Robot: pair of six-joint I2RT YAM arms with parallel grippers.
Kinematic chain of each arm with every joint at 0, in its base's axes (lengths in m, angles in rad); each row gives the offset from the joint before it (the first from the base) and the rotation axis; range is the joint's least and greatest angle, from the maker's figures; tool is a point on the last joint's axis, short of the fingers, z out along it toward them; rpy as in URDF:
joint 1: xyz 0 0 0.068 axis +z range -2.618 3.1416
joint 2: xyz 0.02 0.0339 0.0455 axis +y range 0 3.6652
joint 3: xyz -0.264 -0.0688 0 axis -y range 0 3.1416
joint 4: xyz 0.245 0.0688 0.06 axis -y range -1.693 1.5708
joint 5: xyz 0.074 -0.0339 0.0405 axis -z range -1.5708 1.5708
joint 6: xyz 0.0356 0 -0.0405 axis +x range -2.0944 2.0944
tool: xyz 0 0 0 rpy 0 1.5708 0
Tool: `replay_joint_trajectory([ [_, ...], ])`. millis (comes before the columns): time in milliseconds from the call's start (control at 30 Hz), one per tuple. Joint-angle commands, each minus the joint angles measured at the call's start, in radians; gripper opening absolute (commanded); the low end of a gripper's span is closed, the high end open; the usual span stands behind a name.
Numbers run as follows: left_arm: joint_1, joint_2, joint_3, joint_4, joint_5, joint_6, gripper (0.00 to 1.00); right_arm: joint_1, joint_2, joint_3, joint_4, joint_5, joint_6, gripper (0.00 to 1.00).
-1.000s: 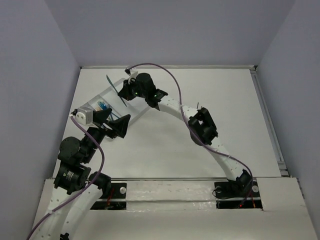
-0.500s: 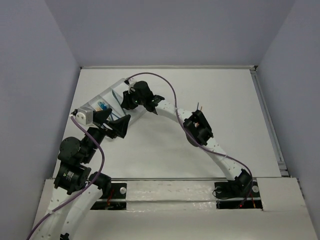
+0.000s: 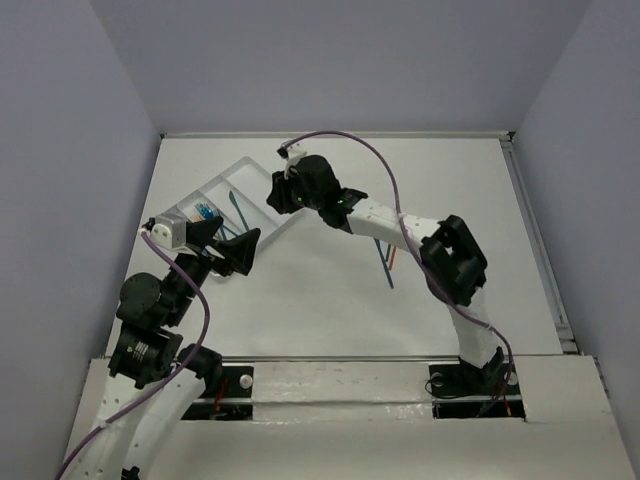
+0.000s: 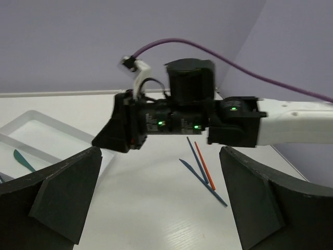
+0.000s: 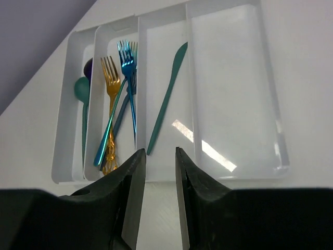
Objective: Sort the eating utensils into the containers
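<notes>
We are viewing the right tool (image 5: pixel 157 153) hovering just off the near edge of the tray (image 5: pixel 234 78). Its fingers (image 5: pixel 127 203) are standing a narrow gap apart with nothing between them, so the tool is released.

In the right wrist view, the tray is lying on the tabletop (image 3: pixel 330 310) with its long compartments running away from the tool:

- The teal knife (image 5: pixel 166 99) is lying alone in the third compartment from the left. It is sitting slightly askew, with its thin end pointing toward the tool.
- The second compartment is holding an orange fork (image 5: pixel 110 78) and a blue fork (image 5: pixel 126 57). Further blue and teal handles are crossing them, and we cannot tell these apart.
- The narrow leftmost compartment is holding a teal spoon (image 5: pixel 80 88) and, behind it, a purple spoon (image 5: pixel 88 66).

The left tool (image 4: pixel 159 156) is hanging low over the tabletop near the tray's near corner and facing the right tool. Its fingers are spread wide, so it is released and carrying nothing.

The loose utensils (image 3: pixel 385 262) are lying on the tabletop beneath the right arm, well apart from the tray. In the left wrist view we are making out an orange utensil (image 4: pixel 204 164) lying close against a blue utensil (image 4: pixel 203 183), with a second blue shaft beside them. They are too thin for us to tell fork, knife or spoon.
</notes>
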Motion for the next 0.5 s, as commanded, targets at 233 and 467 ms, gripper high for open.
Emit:
replay_joint_trajectory([
  [233, 0.008, 0.003, 0.028, 0.056, 0.031, -0.002, 0.99, -0.141, -0.579, -0.759, -0.142, 0.38, 0.103, 0.28],
  [467, 0.008, 0.012, 0.025, 0.059, 0.034, -0.005, 0.99, -0.193, -0.643, -0.861, -0.291, 0.417, 0.12, 0.29],
])
